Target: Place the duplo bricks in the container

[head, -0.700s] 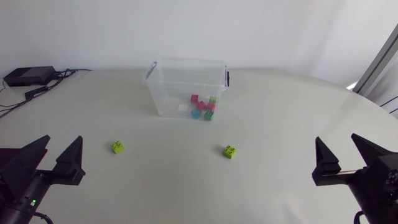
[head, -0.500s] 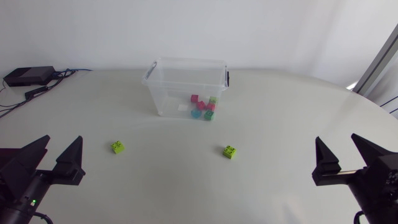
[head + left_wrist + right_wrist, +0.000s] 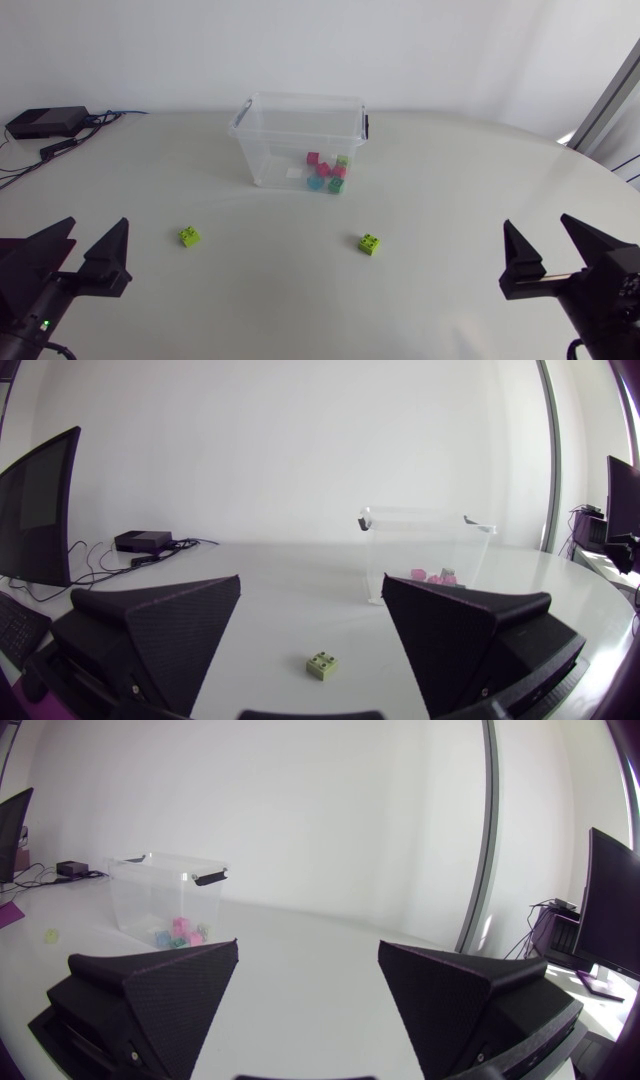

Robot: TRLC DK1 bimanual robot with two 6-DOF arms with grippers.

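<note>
while a cluster of bricks in pink, teal and green already lies bunched at the right-hand end of the clear plastic container, two more are not yet in it: the left lime brick and the right lime brick both sit upright on the table, well apart from each other and from the container behind them. the left gripper hangs at the near left edge with its jaws spread wide and nothing between them, and the right gripper mirrors it at the near right, jaws equally spread and empty. so the step in hand looks like the start of another pick, with neither arm committed yet. in the left wrist view the left lime brick lies just ahead of the gripper and in line with the gap between its fingers, with the container further beyond, so the left arm seems best placed to go first. the next move calls for reaching forward and down over that brick, squaring the fingers to its flat sides and closing on it from both sides before lifting it toward the open container.
</note>
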